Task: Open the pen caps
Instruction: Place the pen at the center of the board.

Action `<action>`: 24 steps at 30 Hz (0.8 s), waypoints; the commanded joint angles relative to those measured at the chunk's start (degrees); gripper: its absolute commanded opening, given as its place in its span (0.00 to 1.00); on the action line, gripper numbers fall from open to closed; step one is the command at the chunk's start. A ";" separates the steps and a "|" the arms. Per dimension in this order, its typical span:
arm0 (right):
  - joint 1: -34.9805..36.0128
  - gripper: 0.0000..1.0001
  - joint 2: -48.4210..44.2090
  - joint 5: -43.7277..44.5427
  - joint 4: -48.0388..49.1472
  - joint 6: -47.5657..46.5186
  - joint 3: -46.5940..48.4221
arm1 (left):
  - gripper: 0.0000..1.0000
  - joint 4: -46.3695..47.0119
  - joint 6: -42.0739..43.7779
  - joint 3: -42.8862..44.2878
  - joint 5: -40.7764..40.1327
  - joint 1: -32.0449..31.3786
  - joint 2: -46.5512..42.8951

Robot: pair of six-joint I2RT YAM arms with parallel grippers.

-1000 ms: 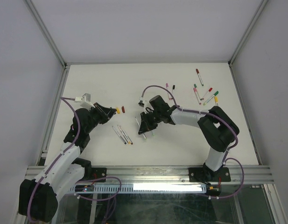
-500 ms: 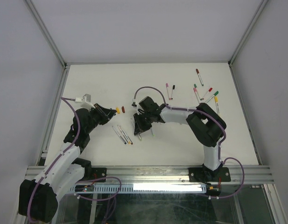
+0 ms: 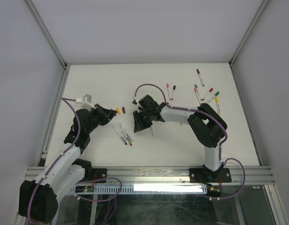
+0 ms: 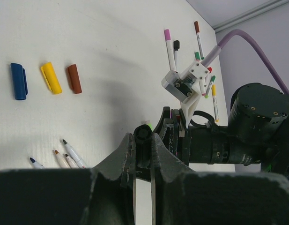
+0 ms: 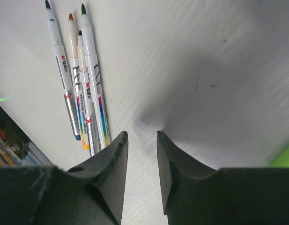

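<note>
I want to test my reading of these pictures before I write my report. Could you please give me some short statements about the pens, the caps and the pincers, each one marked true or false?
1. A blue cap, a yellow cap and a brown cap lie in a row on the table. True.
2. The right pincer grips a pen. False: its fingers stand apart with nothing between them.
3. Four uncapped pens lie side by side. True.
4. The left pincer is wide open and empty. False: it is shut on a black cap.
</note>
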 commanded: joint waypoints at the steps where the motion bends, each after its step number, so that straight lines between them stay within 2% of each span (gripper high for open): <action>1: -0.19 0.34 0.00 3.36 -3.13 -2.58 1.22 | 0.00 1.35 0.96 0.85 1.83 0.20 -1.07; 14: -4.50 0.34 -8.73 -8.87 -2.85 -8.13 0.85 | 0.00 6.02 -0.39 -0.28 6.32 0.26 1.20; 19: -9.71 0.34 -12.33 -18.32 -4.47 -14.80 0.26 | 0.00 8.36 -1.21 -0.63 7.84 0.13 3.13; 24: -15.10 0.34 -14.88 -31.17 -8.53 -24.45 -0.21 | 0.00 8.82 -1.34 -0.11 5.31 -2.35 4.88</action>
